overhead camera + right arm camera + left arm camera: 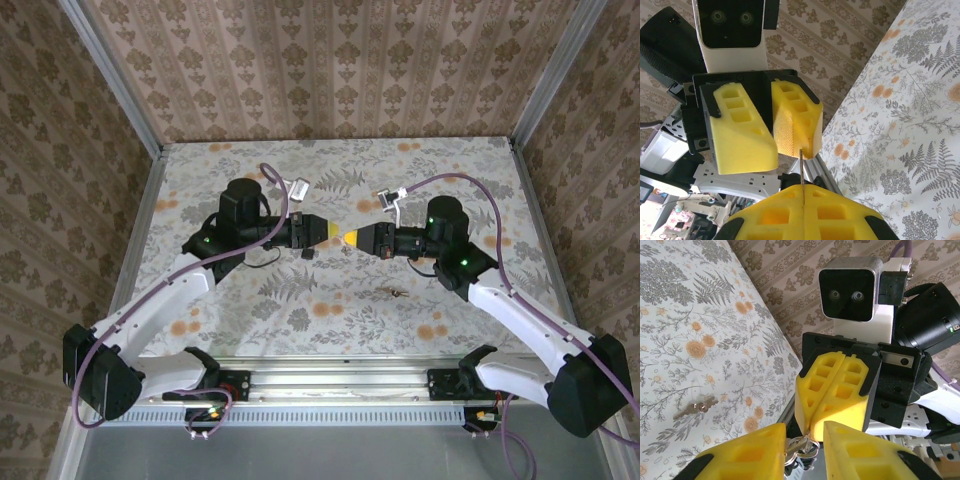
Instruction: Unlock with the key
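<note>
the key [801, 167], a thin silvery sliver seen edge-on, right claw [802, 186] clenched on it, left claw [329, 233] with grip impossible to tell, fern-and-flower patterned bench [300, 325], damask wallpaper walls [330, 70]

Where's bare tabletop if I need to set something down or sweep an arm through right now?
Free: the far strip of table between the grippers and the back wall, and the near-centre patch between them and the base rail. Crowded: mid-table, where left gripper and right gripper meet tip to tip on the key blade; loose keys lie near-right of them.
</note>
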Motion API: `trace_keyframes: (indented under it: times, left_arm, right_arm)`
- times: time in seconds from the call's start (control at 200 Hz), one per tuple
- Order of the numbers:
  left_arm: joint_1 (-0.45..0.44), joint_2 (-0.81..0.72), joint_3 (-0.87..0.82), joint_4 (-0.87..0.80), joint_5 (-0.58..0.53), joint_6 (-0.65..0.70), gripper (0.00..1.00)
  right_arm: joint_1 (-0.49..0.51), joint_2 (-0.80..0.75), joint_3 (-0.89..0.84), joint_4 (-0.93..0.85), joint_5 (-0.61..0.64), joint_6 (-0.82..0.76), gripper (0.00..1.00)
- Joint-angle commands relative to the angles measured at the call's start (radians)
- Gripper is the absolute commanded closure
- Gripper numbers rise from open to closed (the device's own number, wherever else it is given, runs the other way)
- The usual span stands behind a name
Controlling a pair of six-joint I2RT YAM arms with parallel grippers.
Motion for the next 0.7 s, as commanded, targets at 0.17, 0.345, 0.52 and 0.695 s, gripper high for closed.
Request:
trace_keyframes:
  times: [0.17, 0.345, 0.52, 0.695]
  left_arm:
    - [-0.001, -0.007, 0.014, 0.005, 0.022, 0.027, 1.0]
    - [-0.001, -0.005, 0.015, -0.007, -0.022, 0.024, 1.0]
    - [-0.001, -0.005, -0.001, 0.014, -0.075, -0.001, 1.0]
    - [-0.004, -0.005, -0.019, 0.068, -0.083, -0.034, 1.0]
  right_arm:
    - [-0.011, 0.02, 0.03, 0.036, -0.035, 0.012, 1.0]
    - [-0.02, 0.023, 0.035, 0.025, -0.014, 0.022, 0.89]
    - [-0.023, -0.004, 0.024, 0.047, 0.043, 0.056, 0.6]
    - [-0.023, -0.026, -0.005, 0.081, 0.088, 0.096, 0.55]
